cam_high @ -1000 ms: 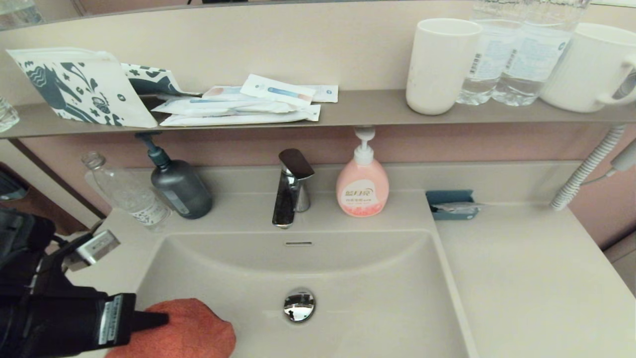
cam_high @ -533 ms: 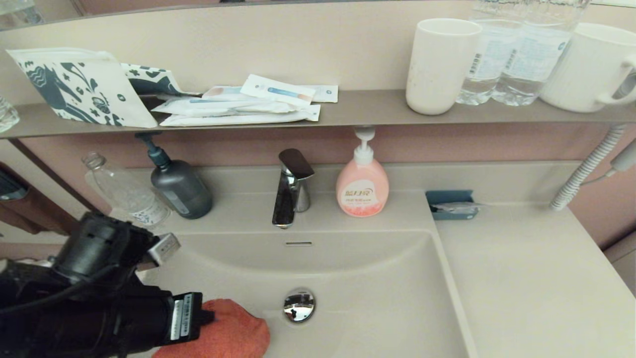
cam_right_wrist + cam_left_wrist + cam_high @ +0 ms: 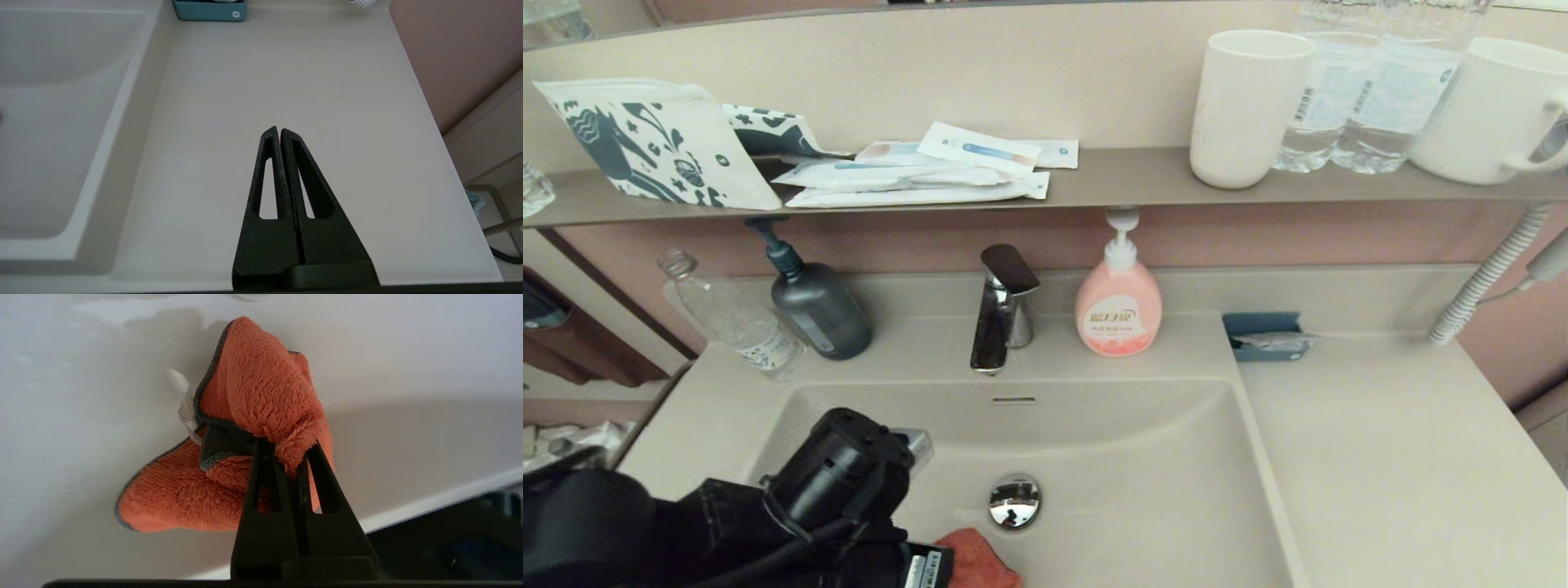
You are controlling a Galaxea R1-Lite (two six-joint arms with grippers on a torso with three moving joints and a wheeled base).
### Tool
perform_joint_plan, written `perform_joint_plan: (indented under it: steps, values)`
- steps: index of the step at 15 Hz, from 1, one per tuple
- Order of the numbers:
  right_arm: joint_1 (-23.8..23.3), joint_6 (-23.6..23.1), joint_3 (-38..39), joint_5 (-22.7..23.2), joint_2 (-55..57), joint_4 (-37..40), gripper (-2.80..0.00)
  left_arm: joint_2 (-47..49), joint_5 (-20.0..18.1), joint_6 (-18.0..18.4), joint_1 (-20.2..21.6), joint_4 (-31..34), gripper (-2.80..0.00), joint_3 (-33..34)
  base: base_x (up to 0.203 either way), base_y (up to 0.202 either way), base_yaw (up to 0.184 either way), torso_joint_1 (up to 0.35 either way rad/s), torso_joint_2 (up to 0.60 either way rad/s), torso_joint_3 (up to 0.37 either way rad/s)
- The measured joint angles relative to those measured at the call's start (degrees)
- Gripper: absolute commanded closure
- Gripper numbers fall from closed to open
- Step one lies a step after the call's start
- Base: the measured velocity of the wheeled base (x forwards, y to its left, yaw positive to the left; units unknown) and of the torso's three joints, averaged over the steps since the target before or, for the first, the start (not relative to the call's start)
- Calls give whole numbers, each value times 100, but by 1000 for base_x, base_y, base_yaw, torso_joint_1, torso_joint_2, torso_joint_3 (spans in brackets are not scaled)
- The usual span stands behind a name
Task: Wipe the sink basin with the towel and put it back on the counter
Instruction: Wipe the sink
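Note:
The orange-red towel (image 3: 974, 563) lies bunched on the floor of the beige sink basin (image 3: 1143, 482), just in front of and left of the chrome drain plug (image 3: 1014, 501). In the left wrist view the towel (image 3: 253, 400) has a grey hem and a fold of it is pinched between the black fingers of my left gripper (image 3: 288, 445), which is shut on it. The left arm hides most of the towel in the head view. My right gripper (image 3: 279, 131) hangs shut and empty over the counter (image 3: 286, 81) right of the basin; it is out of the head view.
A chrome tap (image 3: 1001, 310), a pink soap bottle (image 3: 1118, 302), a dark pump bottle (image 3: 815, 304) and a clear bottle (image 3: 731, 314) stand behind the basin. A teal dish (image 3: 1264, 335) sits at the counter's back. The grey-brown shelf (image 3: 1127, 175) above carries cups, bottles and packets.
My left arm has swept to the right across the basin floor, dragging the towel from the front left corner toward the drain plug. The right gripper shows no earlier view.

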Motion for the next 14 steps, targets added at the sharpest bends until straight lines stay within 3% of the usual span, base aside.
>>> perform_joint_plan:
  steps: [4,9,14]
  values:
    - [0,2,0,0,0,2,0,784,241,-1000,-487,-81,0,-513,0,0,0,0,0,0]
    - [-1,0,0,0,0,2,0,1215,370,-1355,-1155,135,0,-1124,0,0,0,0,0,0]
    - [0,2,0,0,2,0,0,1252,373,-1885,-1705,1344,0,-2039,0,0,0,0,0,0]
